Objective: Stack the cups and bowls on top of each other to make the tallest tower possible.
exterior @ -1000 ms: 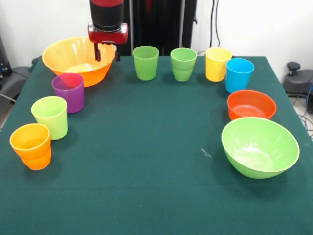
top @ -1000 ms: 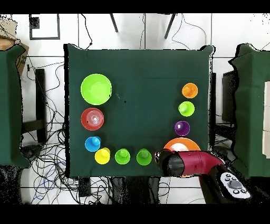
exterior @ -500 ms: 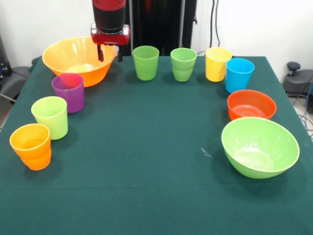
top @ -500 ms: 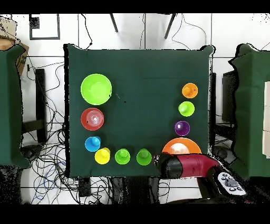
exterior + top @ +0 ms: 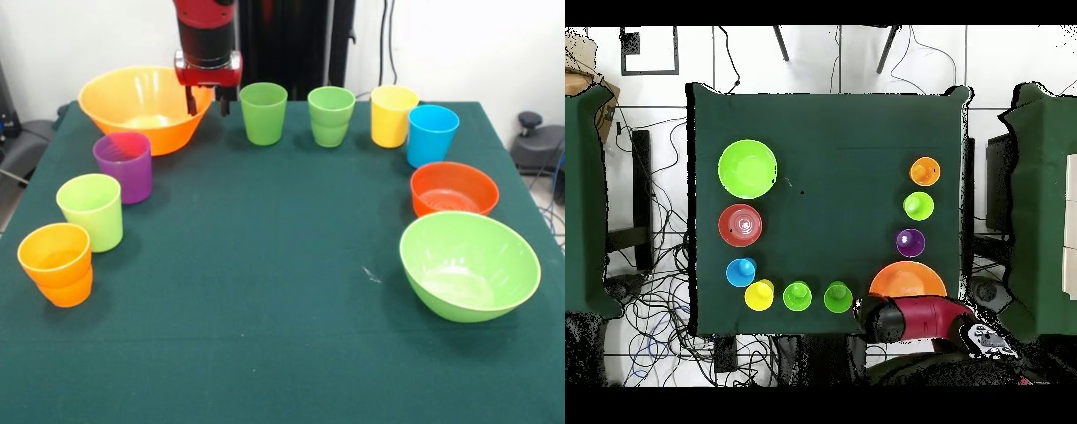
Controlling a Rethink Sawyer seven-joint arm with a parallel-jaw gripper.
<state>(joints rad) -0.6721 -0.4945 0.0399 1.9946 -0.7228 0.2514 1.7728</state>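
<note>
Front view shows the red-and-black gripper (image 5: pixel 208 100), fingers fully open and empty, hanging between the large glossy orange plastic bowl (image 5: pixel 141 109) and the darker green plastic tumbler (image 5: pixel 263 112).

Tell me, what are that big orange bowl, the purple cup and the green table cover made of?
The large orange bowl looks like glossy moulded plastic: bright highlights, and light seems to glow through its wall. The purple cup looks like plastic too, smooth, with a duller sheen. The dark green table cover seems to be matte cloth or felt: no reflections, though the weave cannot be seen.
</note>
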